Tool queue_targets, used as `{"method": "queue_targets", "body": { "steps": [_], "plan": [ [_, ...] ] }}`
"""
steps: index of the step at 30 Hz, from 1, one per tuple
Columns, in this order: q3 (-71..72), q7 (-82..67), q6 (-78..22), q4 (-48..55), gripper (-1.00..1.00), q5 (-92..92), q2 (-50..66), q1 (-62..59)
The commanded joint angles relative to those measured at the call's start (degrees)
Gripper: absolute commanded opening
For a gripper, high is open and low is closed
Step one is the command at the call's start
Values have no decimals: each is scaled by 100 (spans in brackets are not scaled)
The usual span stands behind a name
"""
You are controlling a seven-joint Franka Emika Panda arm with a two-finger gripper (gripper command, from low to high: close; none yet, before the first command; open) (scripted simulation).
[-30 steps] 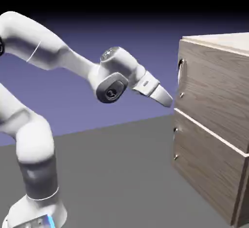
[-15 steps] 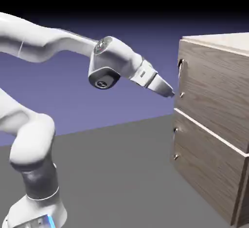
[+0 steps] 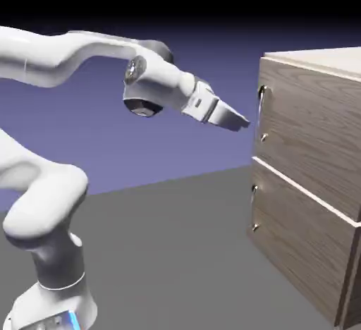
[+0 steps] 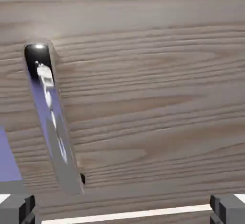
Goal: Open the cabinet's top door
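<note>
1. Since the end effector [image 3: 240, 121] is spread wide and holds nothing, the step now is to reach the handle [image 3: 261, 102] on the top door [image 3: 310, 120].
2. The cabinet [image 3: 317, 180] stands at the right side of the desk [image 3: 176, 251]. The top door is its upper front panel, and it looks shut.
3. The handle sits by the door's left edge, up high. The end effector is near it but not touching.
4. In the hand view the handle [image 4: 50, 117] lies off to the left, close to the left fingertip [image 4: 16, 208]. I think the hand should slide over so the handle sits in the middle.
5. Then go in slowly, squeeze the handle, and pull in a gentle curve.
</note>
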Motion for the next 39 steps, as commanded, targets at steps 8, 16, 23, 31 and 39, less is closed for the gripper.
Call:
{"method": "queue_targets", "body": {
  "steps": [8,16,23,31,39],
  "plan": [
    [804,-1319,-264,201,0,1994,-360,-756],
    [1608,-2638,-528,403,0,3988,-719,-1512],
    [2312,-3792,-759,579,0,5732,-1034,-2173],
    [3053,-5007,-1002,764,0,7569,-1365,-2870],
    [3605,-5072,-1107,1573,-100,7704,-1085,-3871]
  ]
}}
